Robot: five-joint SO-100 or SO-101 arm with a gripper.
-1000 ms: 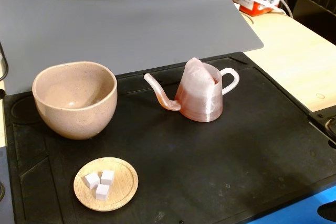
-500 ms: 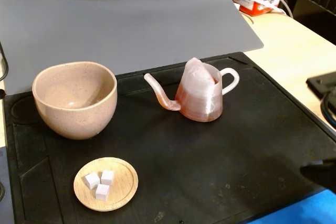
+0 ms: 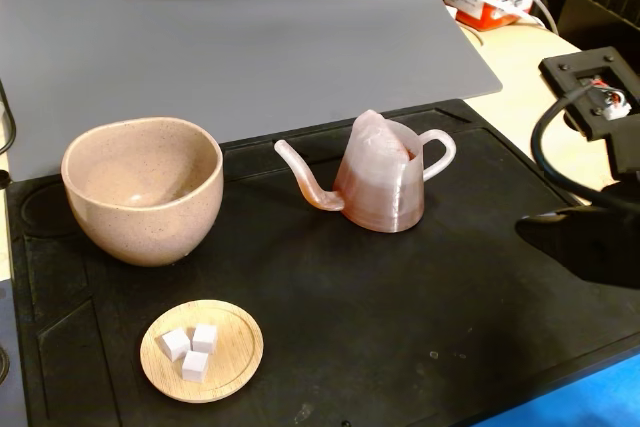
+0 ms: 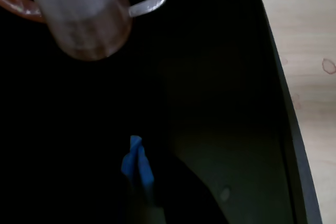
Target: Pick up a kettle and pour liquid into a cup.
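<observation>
Black mat [image 3: 400,327] covers most of the table in the fixed view; I use it as my landmark. Grey sheet [image 3: 250,37] lies behind the mat's far edge, overlapping it a bit. Pale wooden table [image 4: 304,51] shows past the mat's right edge in the wrist view.

My arm [image 3: 590,237] comes in at the mat's right edge in the fixed view, dark and mostly cut off, black cable looping above it. It is well apart from everything on the mat.

Cup [image 3: 142,187] stands upright on the mat's far-left part, beige-pink and speckled; its inside looks dry.

Kettle [image 3: 378,179] stands upright near the mat's far-middle, well right of the cup, not touching it. Spout points left toward the cup, loop handle faces right toward me. Liquid [image 3: 375,202] is reddish-brown and tints the lower body. In the wrist view the kettle [image 4: 86,17] sits at the top-left, handle to the right, with bare mat between it and me.

Small wooden dish [image 3: 202,350] sits on the mat's near-left part, in front of the cup, with three white cubes [image 3: 192,349] bunched on it.

My gripper [image 4: 137,163]: only a blue-tipped bit shows at the bottom of the wrist view against the dark mat. Holding nothing; my fingers are fully shut.
</observation>
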